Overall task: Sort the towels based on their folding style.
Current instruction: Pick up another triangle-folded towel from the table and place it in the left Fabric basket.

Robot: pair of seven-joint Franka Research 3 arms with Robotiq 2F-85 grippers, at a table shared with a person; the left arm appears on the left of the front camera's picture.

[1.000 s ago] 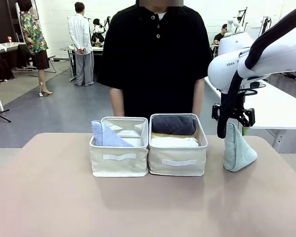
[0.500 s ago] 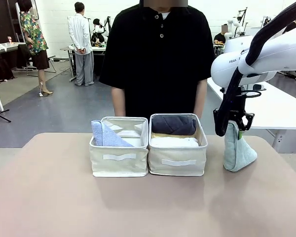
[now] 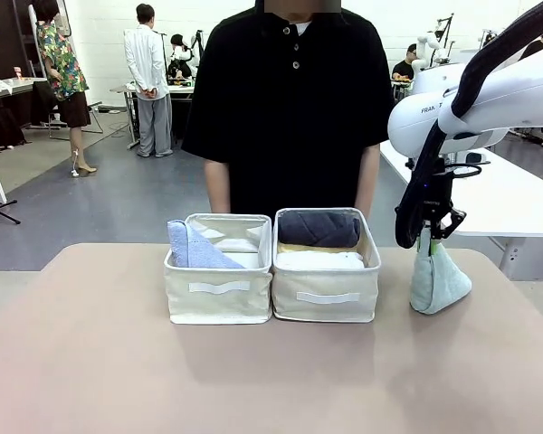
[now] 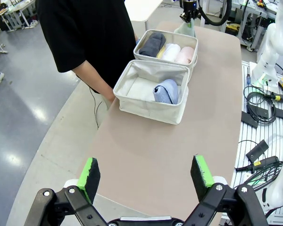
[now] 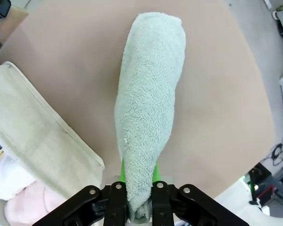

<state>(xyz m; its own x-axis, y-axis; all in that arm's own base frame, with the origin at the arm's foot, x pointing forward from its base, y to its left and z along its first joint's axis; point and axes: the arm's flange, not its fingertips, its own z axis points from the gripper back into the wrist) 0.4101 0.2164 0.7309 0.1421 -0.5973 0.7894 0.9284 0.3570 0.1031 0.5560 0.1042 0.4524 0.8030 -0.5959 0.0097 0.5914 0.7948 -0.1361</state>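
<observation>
- Two cream bins sit touching, side by side, mid-tabletop. A person in a black shirt stands right behind them.
- The left bin holds the periwinkle cone towel. The right bin is packed with rolls: the dark grey roll is farthest back, then a sliver of the yellow roll, then the white roll. The left wrist view also shows the pink roll.
- The mint cone towel stands upright on the tabletop to the right of the right bin, near it but not touching. It's fluffy terry, fat at the base and narrowing to the tip.
- The right claw comes from above, clenched on that tip, green pads squeezing it.
- The left claw is released, jaws wide, holding nothing, hanging over the tabletop's other end.
</observation>
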